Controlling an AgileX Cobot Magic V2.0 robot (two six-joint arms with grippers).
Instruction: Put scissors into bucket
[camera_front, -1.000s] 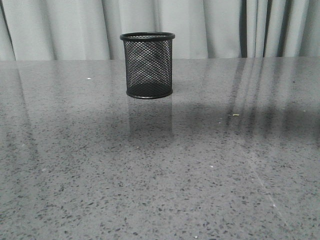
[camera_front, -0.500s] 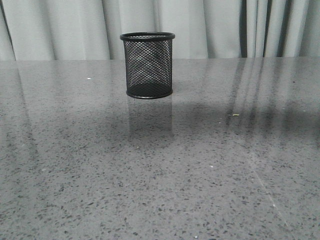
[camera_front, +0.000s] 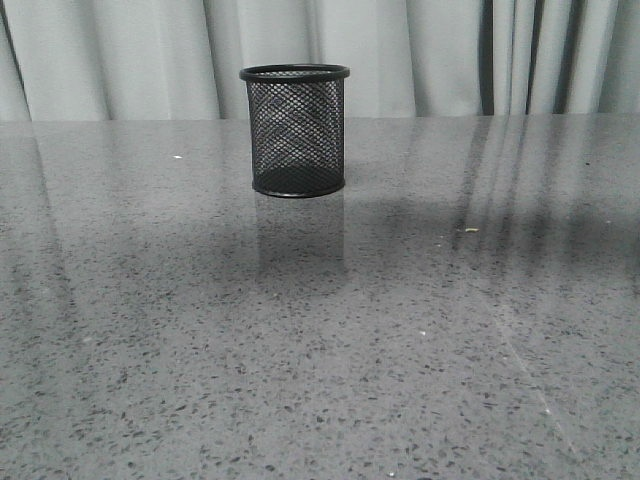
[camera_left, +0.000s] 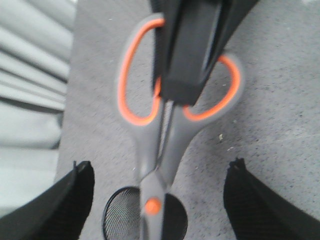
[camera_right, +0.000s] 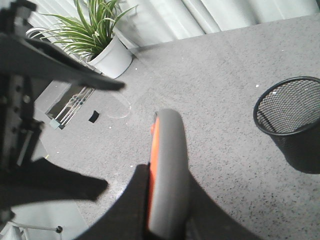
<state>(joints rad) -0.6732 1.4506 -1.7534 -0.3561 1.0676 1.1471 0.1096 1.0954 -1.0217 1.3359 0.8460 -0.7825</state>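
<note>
Black wire-mesh cylindrical bucket (camera_front: 295, 130) stands upright on grey speckled stone table (camera_front: 320, 350), toward the far edge, pale curtain (camera_front: 120, 55) behind. Nothing in it: mesh walls and base show clear in the front view, and the right wrist view into its mouth shows bare mesh.

The scissors with grey handles lined orange inside the loops (camera_left: 165, 130) are off the table, held up in the air and out of the front view. The right gripper (camera_right: 167, 212) is clamped on them at the handle end, dark fingers (camera_right: 132, 202) on either side of one grey loop. In the left wrist view the handles point up, the orange pivot dot is low, and the blades run off the picture edge in line with the bucket mouth. Cannot tell how high the tips are above the rim.

Left gripper (camera_left: 160, 164) has its jaws spread wide, one finger on either side of the scissors, touching nothing.

White-potted green plant (camera_right: 107, 50) sits on the table.
</note>
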